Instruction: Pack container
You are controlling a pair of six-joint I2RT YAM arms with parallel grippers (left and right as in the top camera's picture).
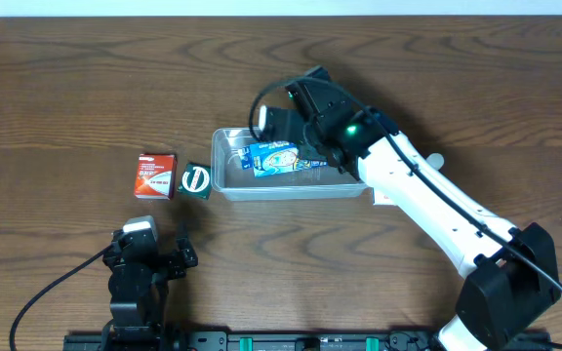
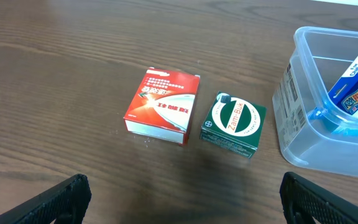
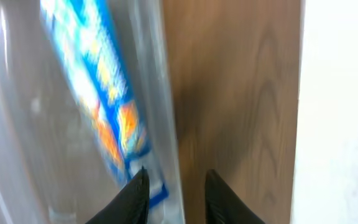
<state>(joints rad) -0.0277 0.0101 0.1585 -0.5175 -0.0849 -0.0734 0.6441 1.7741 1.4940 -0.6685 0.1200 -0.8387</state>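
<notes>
The container is a clear tub in the middle of the table, with a blue printed box lying inside it. My right gripper hangs over the tub's back edge. In the right wrist view its jaws stand a little apart, open, astride the clear container wall, with the blue box just inside that wall and not held. A red box and a green box lie on the table left of the container. My left gripper is wide open and empty, short of them.
A white flat thing lies on the wood just right of the tub, partly under my right arm. The left arm sits at the front left edge. Bare wooden table surrounds the objects.
</notes>
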